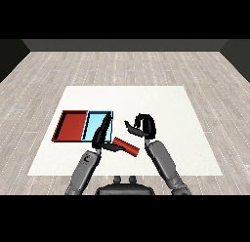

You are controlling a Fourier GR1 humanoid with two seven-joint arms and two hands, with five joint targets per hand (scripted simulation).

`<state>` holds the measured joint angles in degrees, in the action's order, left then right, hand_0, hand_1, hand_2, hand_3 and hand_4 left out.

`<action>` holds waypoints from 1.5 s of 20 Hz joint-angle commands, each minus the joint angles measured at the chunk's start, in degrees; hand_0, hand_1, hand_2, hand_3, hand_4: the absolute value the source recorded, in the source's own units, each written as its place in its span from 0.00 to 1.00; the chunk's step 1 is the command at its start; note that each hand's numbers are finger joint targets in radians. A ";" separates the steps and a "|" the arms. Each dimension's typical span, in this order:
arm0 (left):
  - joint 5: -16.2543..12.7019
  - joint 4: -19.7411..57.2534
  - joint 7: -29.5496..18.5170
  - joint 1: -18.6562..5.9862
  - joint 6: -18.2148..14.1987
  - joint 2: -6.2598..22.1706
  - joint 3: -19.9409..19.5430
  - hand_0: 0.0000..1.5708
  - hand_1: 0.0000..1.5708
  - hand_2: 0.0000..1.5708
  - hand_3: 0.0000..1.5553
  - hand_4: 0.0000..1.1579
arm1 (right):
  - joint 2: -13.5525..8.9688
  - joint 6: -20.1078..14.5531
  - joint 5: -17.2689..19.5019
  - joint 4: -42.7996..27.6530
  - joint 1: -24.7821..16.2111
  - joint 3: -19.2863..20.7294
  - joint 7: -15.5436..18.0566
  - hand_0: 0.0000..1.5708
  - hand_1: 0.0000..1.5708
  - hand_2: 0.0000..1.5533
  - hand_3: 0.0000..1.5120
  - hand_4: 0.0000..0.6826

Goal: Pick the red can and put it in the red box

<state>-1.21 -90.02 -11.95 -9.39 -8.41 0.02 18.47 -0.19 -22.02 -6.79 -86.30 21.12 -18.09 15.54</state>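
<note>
1. Red can (128, 147) lay on its side on the white table (185, 138), near edge, just right of centre, tilted so its left end sat farther away than its right end.
2. Can was outside both trays, near and to the right of them, well apart from the red tray (71, 126).
3. Red tray sat at the left, light blue tray (93, 124) touching its right side; both flat on the table.
4. Left hand (101, 137) hung over the near right corner of the blue tray, fingers pointing far and fairly straight, relaxed, holding nothing I could make out.
5. Left thumb or lower fingers reached right toward the can's left end. Contact or small gap: could not tell, dark on dark there.
6. The hand hid part of the blue tray's right wall and near corner.
7. Right hand (142, 125) sat just beyond the can, fingers curled over into a hook toward the left, thumb stuck out left. Nothing inside the curl.
8. Right hand was not touching the can as far as visible; its height above the table was unclear.
9. Both grey forearms (166, 163) came in from the near edge; elbows cut off at the bottom.
</note>
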 commanded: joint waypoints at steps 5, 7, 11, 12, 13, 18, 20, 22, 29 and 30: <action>-3.43 9.58 -2.10 -4.47 -5.19 -0.02 4.73 0.00 0.00 0.00 0.00 0.00 | 0.18 -1.07 -0.08 0.00 -0.07 -1.90 1.89 0.92 0.92 0.93 0.92 0.95; -2.84 10.67 -4.83 -2.53 -2.28 -0.02 2.39 0.00 0.00 0.00 0.00 0.00 | -0.31 0.51 2.18 -7.51 -1.07 -1.63 -3.59 0.93 0.93 0.93 0.92 0.96; -4.59 8.75 -2.18 -1.65 -2.70 -0.02 4.20 0.00 0.00 0.00 0.00 0.00 | 0.18 0.77 0.18 -3.55 -2.12 -3.11 1.34 0.93 0.93 0.93 0.92 0.96; -6.33 11.38 -0.84 -6.74 -8.97 -0.02 7.46 0.00 0.00 0.00 0.00 0.00 | 0.18 -0.32 -0.55 -0.80 -1.57 -4.26 3.07 0.93 0.93 0.92 0.92 0.96; -4.68 9.62 -1.95 -3.15 -3.71 -0.02 4.76 0.00 0.00 0.00 0.00 0.00 | -0.28 4.23 1.49 -4.18 -1.17 1.04 -1.73 0.93 0.93 0.92 0.92 0.96; -7.27 10.26 -1.36 -5.27 -7.86 -0.02 8.50 0.00 0.00 0.00 0.00 0.00 | 0.18 -0.73 -1.00 -0.91 0.66 -5.26 1.19 0.94 0.94 0.92 0.92 0.97; -7.08 8.80 -0.82 -2.68 -6.51 -0.02 8.59 0.00 0.00 0.00 0.00 0.00 | 0.18 -2.37 -2.66 -1.06 1.26 -5.99 3.19 0.94 0.94 0.93 0.92 0.99; -8.97 11.80 -2.02 -6.72 -4.92 -0.02 6.38 0.00 0.00 0.00 0.00 0.00 | 0.19 -1.48 -1.25 -3.58 1.58 -4.21 -0.56 0.93 0.93 0.93 0.92 0.98; -9.13 15.85 -5.34 -6.50 -2.88 -0.02 5.73 0.00 0.00 0.00 0.00 0.00 | 0.19 -4.32 -3.18 -5.81 -2.88 -9.86 2.58 0.96 0.96 0.94 0.93 0.96; -13.04 13.66 -2.26 -11.44 -9.95 -0.02 11.52 0.00 0.00 0.00 0.00 0.00 | 0.19 -4.54 -4.65 -3.12 1.66 -9.65 0.81 0.96 0.96 0.94 0.94 0.97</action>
<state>-11.97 -74.60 -16.74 -17.65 -15.18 0.00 27.25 -0.01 -25.87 -10.92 -89.33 20.98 -27.10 18.53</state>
